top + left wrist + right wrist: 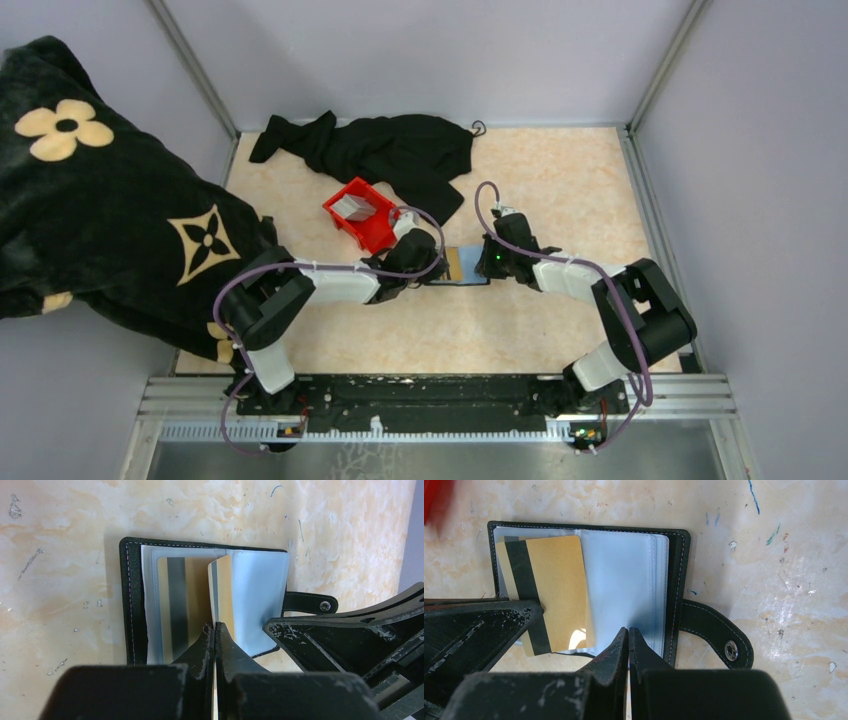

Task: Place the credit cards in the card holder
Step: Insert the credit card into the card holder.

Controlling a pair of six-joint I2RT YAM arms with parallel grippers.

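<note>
While left gripper (215, 630) pinches the gold card (223, 587), level it, ease toward 12 o'clock into holder (131, 605); right gripper (628, 632), jaws pressed together, pins sleeve (624, 580).

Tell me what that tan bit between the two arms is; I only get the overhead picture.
Observer: A gold card with a dark stripe. The left fingers pinch it on edge over the open holder.
Visitor: Is any card in there yet?
Observer: It seems so. The left wrist view shows a second card, also striped, lying flat in a sleeve on the left page.
Visitor: And the other arm?
Observer: The right fingers are shut, with their tips on the clear sleeves of the right page. I cannot tell whether they pinch one.
</note>
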